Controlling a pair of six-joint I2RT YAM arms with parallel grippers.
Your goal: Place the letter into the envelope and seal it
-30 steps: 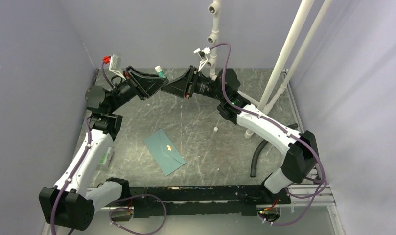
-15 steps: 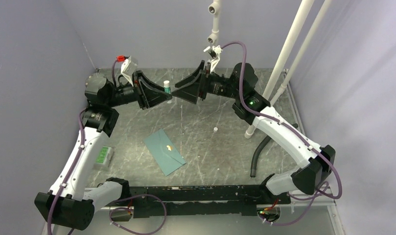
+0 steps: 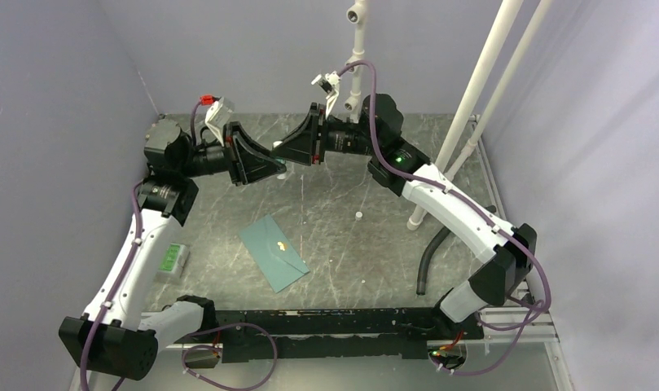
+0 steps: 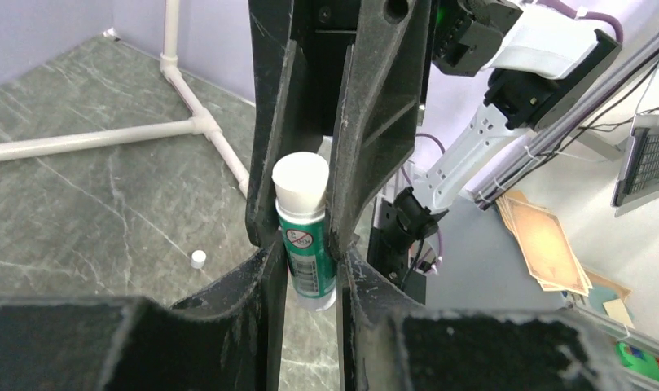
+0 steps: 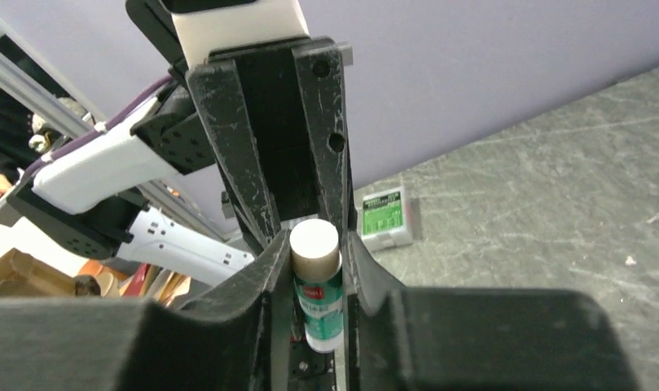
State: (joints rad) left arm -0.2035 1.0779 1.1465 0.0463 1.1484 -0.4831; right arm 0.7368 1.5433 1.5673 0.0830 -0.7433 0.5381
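Observation:
The teal envelope (image 3: 274, 252) lies flat on the table with its flap shut and a small gold mark on it. The letter is out of view. My left gripper (image 3: 275, 169) and right gripper (image 3: 282, 155) meet tip to tip in the air above the back of the table. Both are shut on one green-and-white glue stick (image 4: 307, 244). The left gripper (image 4: 307, 265) holds its lower body. The right gripper (image 5: 316, 259) clamps its white cap end (image 5: 314, 243).
A small green-and-white packet (image 3: 172, 259) lies at the table's left edge and also shows in the right wrist view (image 5: 383, 216). A tiny white cap (image 3: 358, 215) lies mid-table. White pipes (image 3: 472, 90) and a black hose (image 3: 430, 261) stand at the right.
The left gripper has carried the glue stick toward the middle. The right gripper has moved left and closed on its cap end. The envelope has not moved.

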